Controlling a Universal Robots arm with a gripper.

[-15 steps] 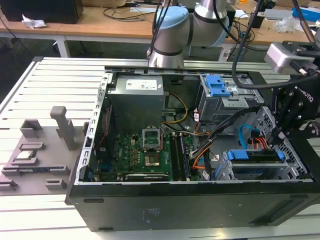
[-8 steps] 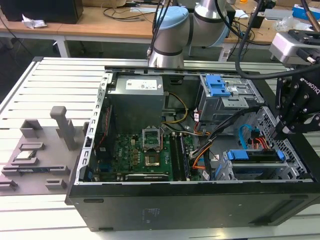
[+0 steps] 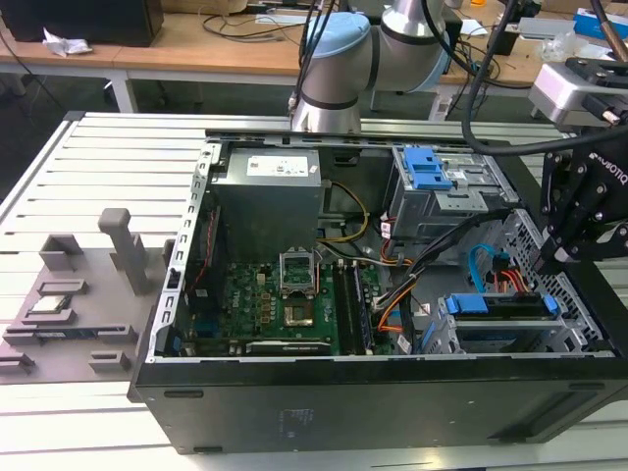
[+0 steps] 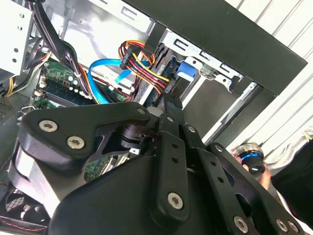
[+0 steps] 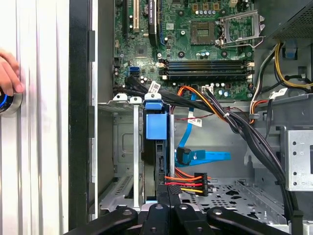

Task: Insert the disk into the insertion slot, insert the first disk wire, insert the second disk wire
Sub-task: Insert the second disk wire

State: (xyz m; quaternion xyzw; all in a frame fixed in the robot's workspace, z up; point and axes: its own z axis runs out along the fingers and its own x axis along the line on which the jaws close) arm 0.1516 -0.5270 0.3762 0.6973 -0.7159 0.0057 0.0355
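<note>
The disk, grey in its bright blue carrier, sits edge-on inside the insertion slot, a low silver cage; the exterior view shows the disk at the case's right end. My gripper is shut at the disk's rear edge, with its tips on the plug end of the first disk wire, a red, orange and yellow bundle. In the second wrist view the gripper meets that bundle at the disk. The second disk wire, flat and light blue, lies loose beside the cage.
The open computer case holds the motherboard, a power supply and a taller grey cage with a blue clip. Black cable bundles cross near the disk. A hand rests on a round lit button outside the case.
</note>
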